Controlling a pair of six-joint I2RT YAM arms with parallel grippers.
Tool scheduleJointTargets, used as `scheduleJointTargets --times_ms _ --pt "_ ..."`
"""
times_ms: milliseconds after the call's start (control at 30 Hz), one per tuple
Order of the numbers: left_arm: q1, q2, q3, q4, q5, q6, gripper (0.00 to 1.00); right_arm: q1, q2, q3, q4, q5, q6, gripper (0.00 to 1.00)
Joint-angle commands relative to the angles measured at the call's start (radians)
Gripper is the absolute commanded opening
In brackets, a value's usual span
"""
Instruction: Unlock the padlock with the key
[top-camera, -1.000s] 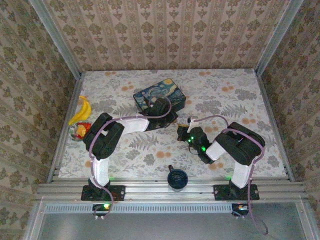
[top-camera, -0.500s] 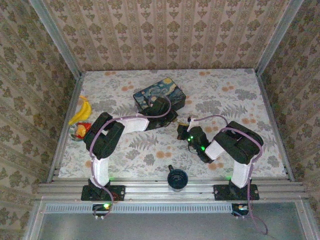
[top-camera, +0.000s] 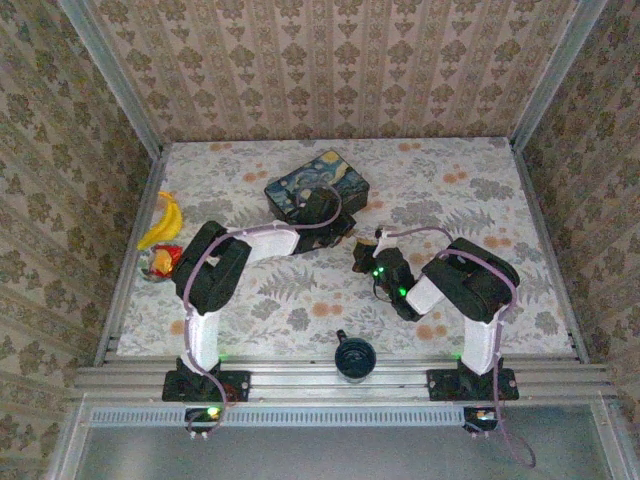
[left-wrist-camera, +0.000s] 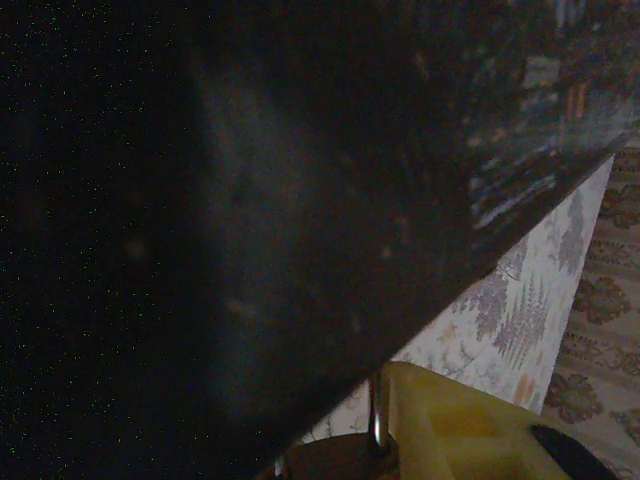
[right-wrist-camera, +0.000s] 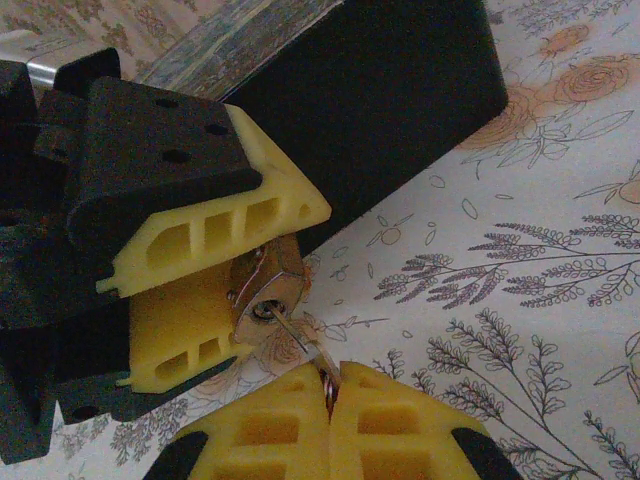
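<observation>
- Right wrist view: my right jaws clench the key (right-wrist-camera: 300, 338), its tip in the padlock (right-wrist-camera: 262, 292).
- My left jaws grasp the padlock, just beside the painted box (right-wrist-camera: 400, 90), over the floral surface (right-wrist-camera: 540, 250).

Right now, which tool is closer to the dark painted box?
Left. The left tool sits close against the box's near side, clamping the padlock. The right tool is farther back toward the arms, pinching the key that is in the padlock.
</observation>
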Motion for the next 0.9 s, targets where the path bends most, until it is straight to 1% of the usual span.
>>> scheduleJointTargets --times_ms 0,200,400,467,633,767,867 --pt "-0.043 0.020 0.029 -0.051 0.182 -0.051 0.00 0.000 0.021 0.061 0.010 0.018 0.036 0.00" --pt "-0.045 0.017 0.039 -0.054 0.183 -0.052 0.00 0.000 0.042 0.077 -0.007 -0.040 0.056 0.00" --pt "-0.045 0.022 0.048 -0.047 0.189 -0.051 0.00 0.000 0.071 0.084 0.025 -0.122 0.071 0.00" --pt "-0.045 0.022 0.047 -0.052 0.190 -0.049 0.00 -0.004 0.066 0.078 0.027 -0.126 0.076 0.00" --pt "-0.041 0.015 0.035 -0.054 0.187 -0.048 0.00 -0.043 0.027 0.068 0.018 -0.182 0.107 0.00" --pt "-0.033 -0.002 0.011 -0.058 0.168 -0.045 0.00 -0.078 -0.040 0.062 -0.083 -0.194 0.147 0.00" --pt "-0.030 -0.018 -0.004 -0.057 0.143 -0.027 0.00 -0.101 -0.109 0.067 -0.231 -0.230 0.181 0.00"
